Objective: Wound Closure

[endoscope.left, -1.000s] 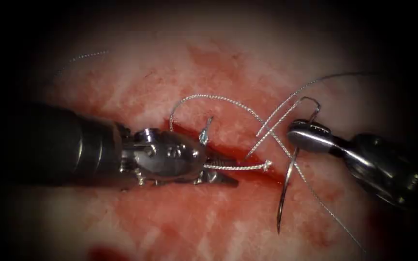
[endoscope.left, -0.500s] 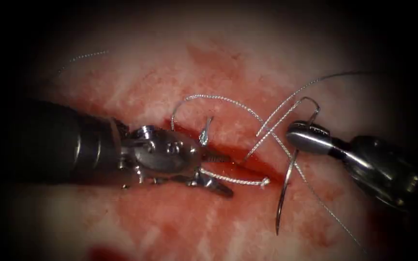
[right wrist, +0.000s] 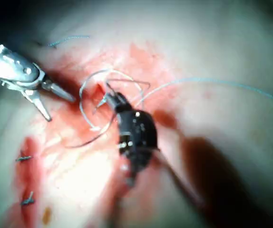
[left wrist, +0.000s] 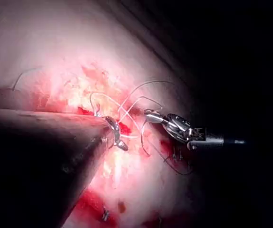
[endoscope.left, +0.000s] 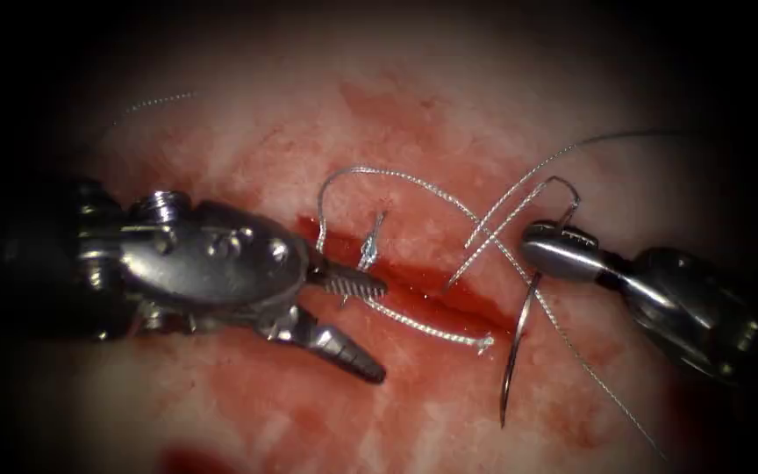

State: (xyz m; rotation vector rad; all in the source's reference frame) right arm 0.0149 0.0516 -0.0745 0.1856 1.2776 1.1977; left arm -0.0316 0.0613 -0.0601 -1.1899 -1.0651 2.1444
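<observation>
We start at the left of the endoscope view, where the left tool [endoscope.left: 357, 329] sits over the tissue [endoscope.left: 247, 158] with its jaws spread wide, one jaw lying along the left end of the cut [endoscope.left: 432, 290], the other angled down over the red-stained surface below it. We see nothing between those jaws; a second ago they were nearly together on the short thread tail, and since then the tool has backed off to the left and let it go. That cut end of thread [endoscope.left: 432, 332] now lies loose across the cut, running from just beside the upper jaw to a frayed tip right of centre. Above it the thread [endoscope.left: 396, 178] arches over the cut and crosses itself further right, with one strand trailing off down to the right. Red fluid [endoscope.left: 326, 404] pools in the cut and stains the tissue below. On the right side of the cut we find the curved needle [endoscope.left: 519, 338], free of the tissue as far as we can see, its point hanging low. The right tool [endoscope.left: 544, 244] has its jaws clamped on the needle close to the thread end, and it has not shifted.
</observation>
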